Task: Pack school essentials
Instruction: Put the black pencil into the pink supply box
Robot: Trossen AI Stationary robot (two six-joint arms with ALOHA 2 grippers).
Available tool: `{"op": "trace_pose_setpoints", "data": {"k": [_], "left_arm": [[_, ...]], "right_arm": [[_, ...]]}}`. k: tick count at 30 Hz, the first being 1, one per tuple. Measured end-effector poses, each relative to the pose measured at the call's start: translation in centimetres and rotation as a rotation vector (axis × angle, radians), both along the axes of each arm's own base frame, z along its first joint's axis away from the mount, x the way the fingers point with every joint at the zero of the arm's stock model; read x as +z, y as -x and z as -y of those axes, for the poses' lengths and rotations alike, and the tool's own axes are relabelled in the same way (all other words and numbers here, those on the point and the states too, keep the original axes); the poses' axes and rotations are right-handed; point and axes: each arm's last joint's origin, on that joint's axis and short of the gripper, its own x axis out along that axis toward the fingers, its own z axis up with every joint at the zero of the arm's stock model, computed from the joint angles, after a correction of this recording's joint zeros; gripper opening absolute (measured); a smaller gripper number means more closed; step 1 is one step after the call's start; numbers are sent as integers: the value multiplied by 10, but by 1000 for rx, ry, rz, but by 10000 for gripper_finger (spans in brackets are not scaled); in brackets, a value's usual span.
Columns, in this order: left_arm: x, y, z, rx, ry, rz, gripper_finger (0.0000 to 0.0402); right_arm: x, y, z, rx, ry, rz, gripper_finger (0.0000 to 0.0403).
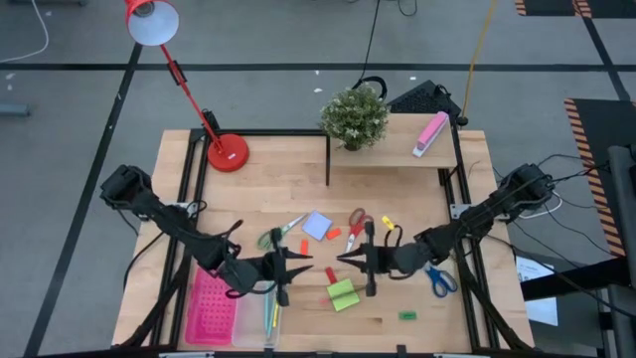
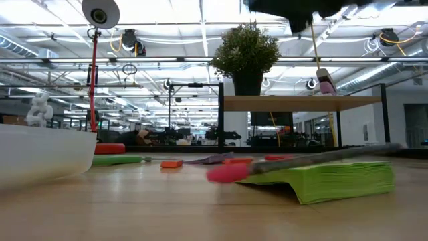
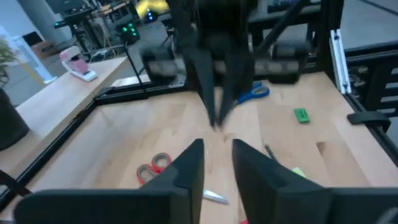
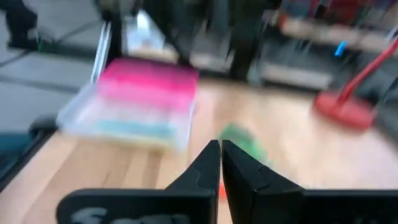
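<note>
High view shows the two dark arms meeting in the lower middle of the frame, the left gripper (image 1: pixel 298 267) and the right gripper (image 1: pixel 350 261) pointing at each other above the wooden table (image 1: pixel 268 184). The school essentials lie around them: a green square note pad (image 1: pixel 342 294) just below, a pale-blue square pad (image 1: pixel 316 226) and red-handled scissors (image 1: pixel 357 222) above, blue-handled scissors (image 1: pixel 440 281) at the right. The left wrist view shows its fingers (image 3: pixel 189 171) spread with nothing between; the right wrist view shows its fingers (image 4: pixel 208 165) pressed together, holding nothing visible. I judge no item is picked at this moment; the next move calls for descending on one. The low view shows a thin pen (image 2: pixel 294 163) resting on the green pad.
</note>
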Motion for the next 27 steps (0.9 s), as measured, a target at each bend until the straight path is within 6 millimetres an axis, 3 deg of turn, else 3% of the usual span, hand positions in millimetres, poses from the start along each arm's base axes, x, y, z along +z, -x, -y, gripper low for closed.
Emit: {"op": "trace_pose_setpoints", "data": {"k": [5, 9, 14, 18, 24, 27], "left_arm": [[10, 9, -2, -19, 62, -6, 51], [12, 16, -1, -30, 102, -29, 49], [10, 18, 2, -49, 107, -50, 49], [10, 17, 0, -42, 110, -45, 49], [10, 17, 0, -43, 110, -42, 49], [10, 17, 0, -44, 106, -45, 49]], "right_arm": [[-36, 5, -3, 84, -100, -295, 12], [-48, 16, -13, 165, -166, -445, 41], [-49, 23, -25, 220, -201, -477, 103], [-59, 24, -21, 144, -132, -510, 144], [-84, 13, -3, 76, -41, -511, 165], [-92, 5, 4, 124, -64, -525, 166]]}}
